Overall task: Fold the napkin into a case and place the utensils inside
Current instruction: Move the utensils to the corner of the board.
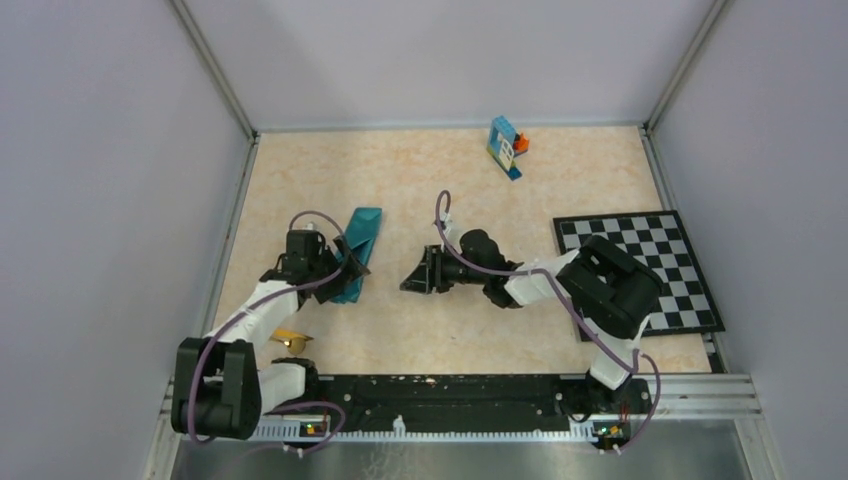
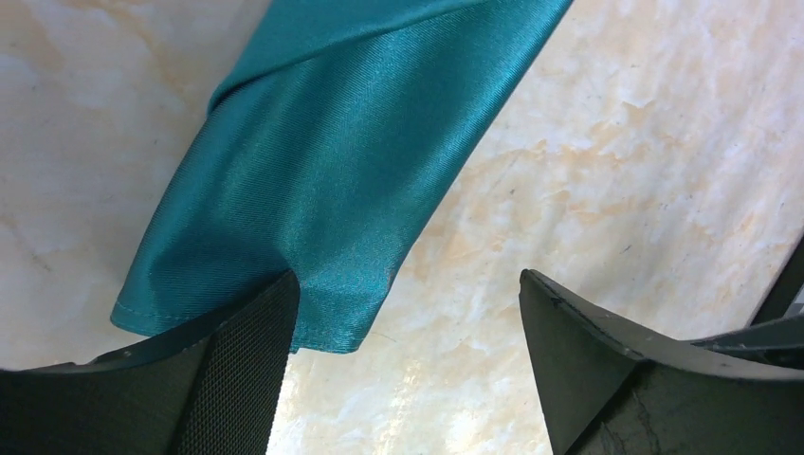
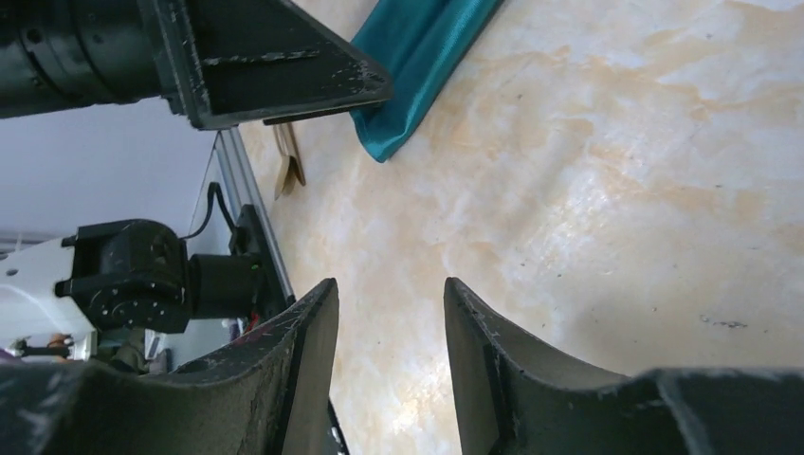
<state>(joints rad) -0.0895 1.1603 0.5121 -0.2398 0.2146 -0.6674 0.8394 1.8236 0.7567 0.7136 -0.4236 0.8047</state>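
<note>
The marble-look table [image 1: 450, 180] takes up most of the view, with a checkerboard mat [image 1: 640, 265] on the right side. The teal napkin is folded into a long narrow case [image 1: 358, 235], lying slanted left of centre. The left gripper [image 2: 408, 284] sits at its near end with the jaws wide and nothing between them (1 finger just overlaps the cloth's corner). The right gripper [image 3: 389, 284] is to the right of the case, not touching it, with a narrow gap and empty. The toy blocks [image 1: 507, 145] are at the far edge. The golden utensils [image 1: 291, 339] lie on the table by the left arm, outside the case.
</note>
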